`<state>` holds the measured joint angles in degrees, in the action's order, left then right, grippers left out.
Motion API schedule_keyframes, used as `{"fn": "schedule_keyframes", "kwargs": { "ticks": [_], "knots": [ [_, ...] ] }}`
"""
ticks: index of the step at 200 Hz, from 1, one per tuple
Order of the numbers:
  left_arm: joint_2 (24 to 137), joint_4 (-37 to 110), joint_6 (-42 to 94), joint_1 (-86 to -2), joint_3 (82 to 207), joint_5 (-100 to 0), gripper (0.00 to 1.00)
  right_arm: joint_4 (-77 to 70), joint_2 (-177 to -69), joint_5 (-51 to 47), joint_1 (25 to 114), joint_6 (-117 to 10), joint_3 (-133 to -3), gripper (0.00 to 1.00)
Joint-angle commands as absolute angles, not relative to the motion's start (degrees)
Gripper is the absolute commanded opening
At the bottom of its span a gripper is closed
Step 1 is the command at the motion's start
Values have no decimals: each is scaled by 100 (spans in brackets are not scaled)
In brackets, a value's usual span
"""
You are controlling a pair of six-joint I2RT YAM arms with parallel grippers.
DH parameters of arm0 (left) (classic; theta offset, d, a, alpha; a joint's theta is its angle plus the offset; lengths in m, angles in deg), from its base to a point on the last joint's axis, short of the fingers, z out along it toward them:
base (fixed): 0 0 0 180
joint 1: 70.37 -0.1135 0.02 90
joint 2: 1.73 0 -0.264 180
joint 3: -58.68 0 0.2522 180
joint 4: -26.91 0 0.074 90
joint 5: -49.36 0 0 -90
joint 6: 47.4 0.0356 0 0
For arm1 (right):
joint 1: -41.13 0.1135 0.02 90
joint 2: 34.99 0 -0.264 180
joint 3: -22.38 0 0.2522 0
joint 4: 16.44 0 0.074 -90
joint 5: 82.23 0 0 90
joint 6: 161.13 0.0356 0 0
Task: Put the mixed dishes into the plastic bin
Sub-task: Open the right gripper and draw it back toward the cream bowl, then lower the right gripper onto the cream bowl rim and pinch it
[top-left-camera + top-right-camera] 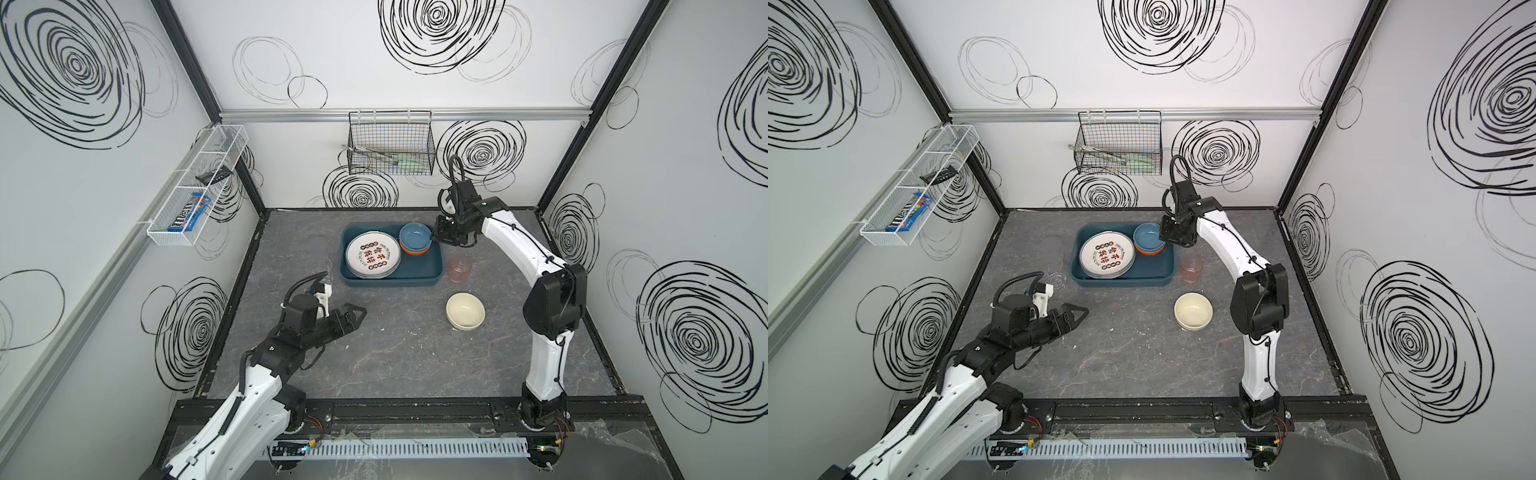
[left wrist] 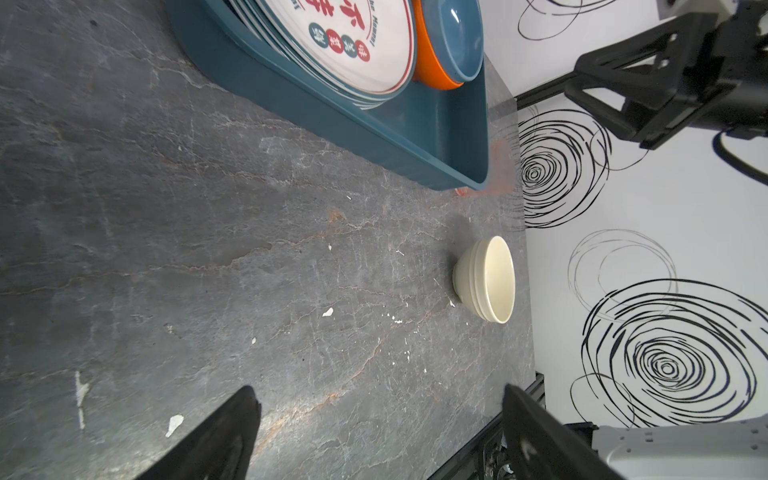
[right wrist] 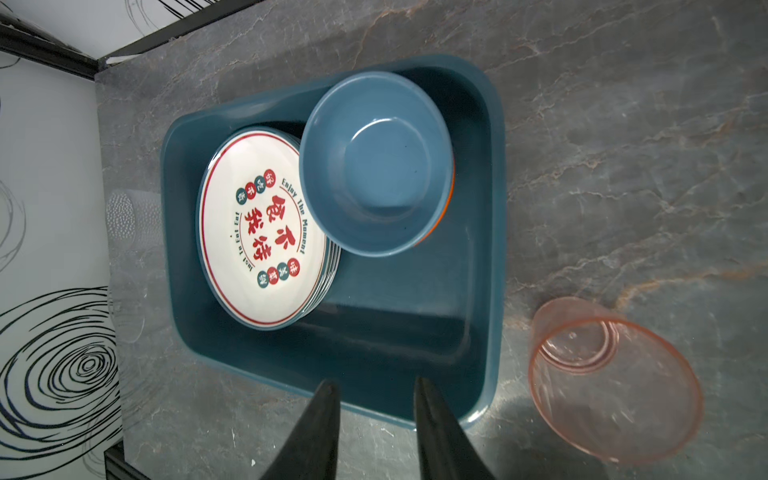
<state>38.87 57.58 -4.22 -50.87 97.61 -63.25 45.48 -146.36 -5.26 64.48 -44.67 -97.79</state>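
While your right fingers (image 3: 316, 436) hang parted over the plastic bin (image 3: 486, 249), the left fingers (image 2: 224, 440) gape wide. Both hold nothing.

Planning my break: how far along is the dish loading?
Done: stacked plates, plus blue bowl nested in orange bowl, sit in the bin. In hand: nothing; the right hand is open over the bin's edge. Remaining: cream bowl, pink tumbler, clear glass on the table.

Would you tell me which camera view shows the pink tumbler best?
The right wrist view: the pink tumbler appears large, rim and base clear, beside the plastic bin. Both top views show it small; the left wrist view shows only a pink sliver behind the bin's corner.
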Motion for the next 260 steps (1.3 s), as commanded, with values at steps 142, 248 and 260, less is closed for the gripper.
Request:
{"fn": "schedule_keyframes", "kwargs": {
  "ticks": [142, 248, 260],
  "knots": [
    [6013, 5020, 404, -2592, 11144, -5613, 93, 4456, -11221, -677, 4979, -4547, -5285, 48],
    [6455, 5171, 639, -2021, 11463, -5160, 93, 3963, -11044, -889, 5028, -4313, -3937, 47],
    [6454, 5174, 646, -1995, 11456, -5135, 93, 3888, -11096, -871, 5083, -4268, -3863, 46]
  ]
}}
